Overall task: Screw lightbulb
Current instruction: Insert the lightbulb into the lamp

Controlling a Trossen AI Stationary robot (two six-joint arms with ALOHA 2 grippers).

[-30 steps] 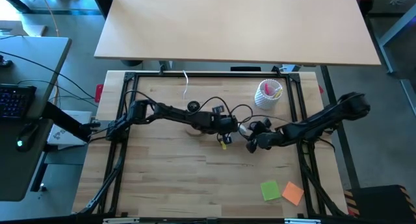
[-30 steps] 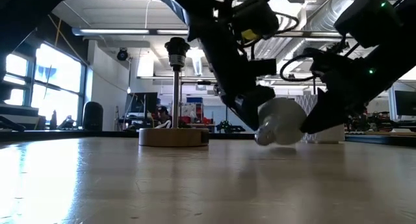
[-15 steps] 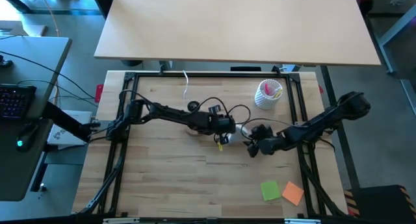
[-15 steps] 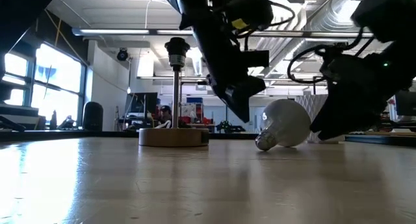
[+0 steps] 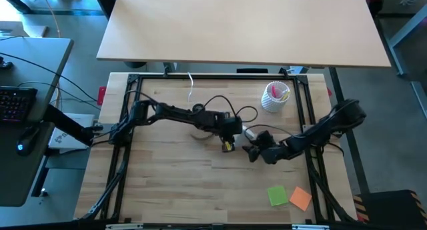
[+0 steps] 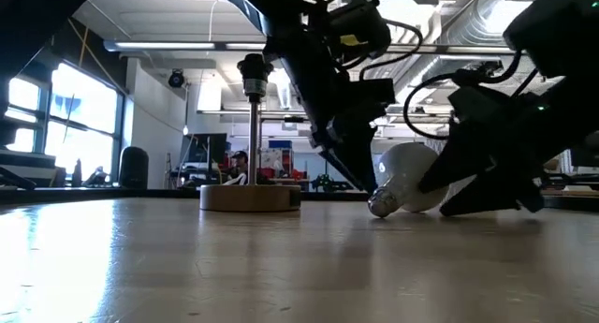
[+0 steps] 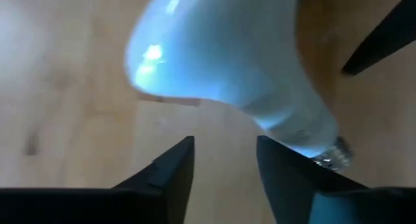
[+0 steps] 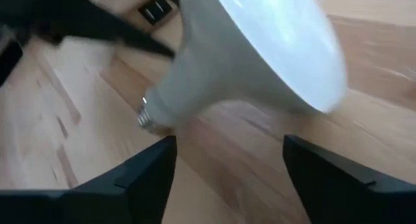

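The lightbulb [image 6: 409,178] lies on its side on the desk [image 6: 187,257], its screw end pointing toward the lamp base [image 6: 251,197] and resting on the wood, well apart from that base. Nothing is screwed in yet: the black socket [image 6: 254,72] atop the lamp base's post stands empty.

The left end effector [image 7: 224,160] hovers just over the lightbulb on the lamp-base side, fingers spread, with the neck and threads lying beyond its tips rather than between them. The right end effector [image 8: 227,162] sits on the far side of the lightbulb from the lamp base, fingers spread wide, the globe head just past them; neither pinches anything.

By my judgement the task is at its start: the lightbulb must be grasped, lifted, turned thread-down over the socket and twisted home.
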